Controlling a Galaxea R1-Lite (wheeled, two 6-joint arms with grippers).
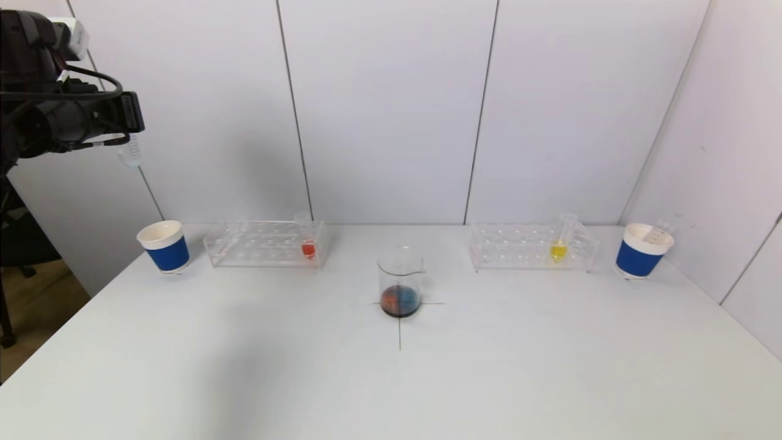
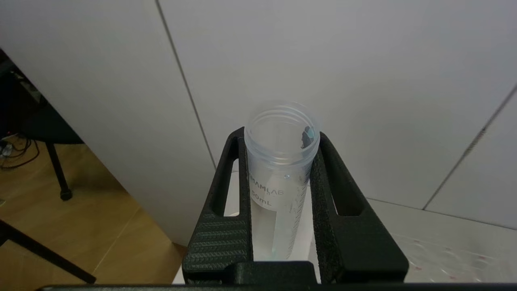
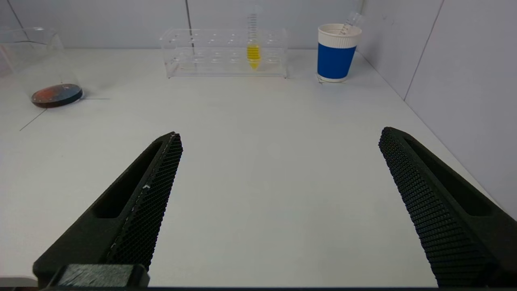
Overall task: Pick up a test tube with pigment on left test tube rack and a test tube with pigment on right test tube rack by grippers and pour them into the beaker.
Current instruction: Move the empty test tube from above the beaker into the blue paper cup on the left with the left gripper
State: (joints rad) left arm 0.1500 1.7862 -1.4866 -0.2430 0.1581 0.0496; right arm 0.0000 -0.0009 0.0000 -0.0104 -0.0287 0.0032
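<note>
The left gripper (image 2: 278, 178), pinching an empty tube (image 2: 278, 169) high above the left cup (image 1: 164, 245), should lower it upright into that cup, while the right gripper (image 3: 278, 169) waits spread over the surface (image 3: 258, 141).

White table, five things standing on it.
The flat white table (image 1: 244, 366) carries a clear glass beaker (image 1: 400, 281) on a black cross mark, two clear plastic racks (image 1: 266, 244) (image 1: 531, 247) and two blue-and-white paper cups (image 1: 165, 246) (image 1: 643, 250) at the ends.
</note>
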